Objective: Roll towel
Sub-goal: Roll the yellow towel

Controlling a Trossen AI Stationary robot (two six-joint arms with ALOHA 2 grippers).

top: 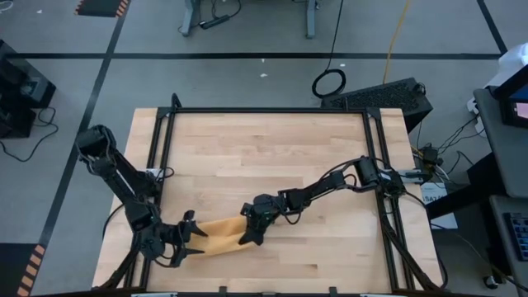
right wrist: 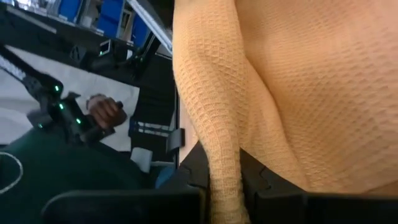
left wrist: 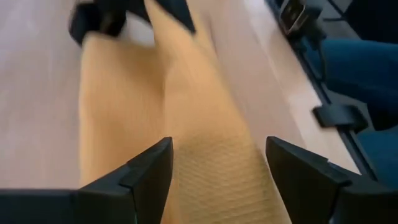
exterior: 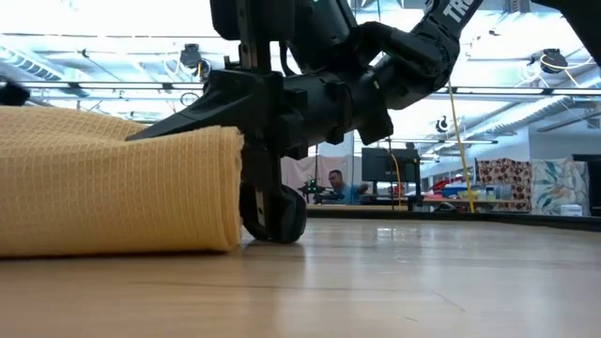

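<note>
Two pincers work the towel (top: 219, 238): right pincer (top: 250, 234) clamps one end to anchor it, left pincer (top: 191, 237) gapes empty astride the other.

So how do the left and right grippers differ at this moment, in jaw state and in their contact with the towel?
The left gripper stands open, its fingers straddling the towel without pinching it; the right gripper is shut on a fold of the cloth. In the high view the left gripper sits at the towel's left end near the table's front edge, the right gripper at its right end. Both are low over the same towel.
</note>
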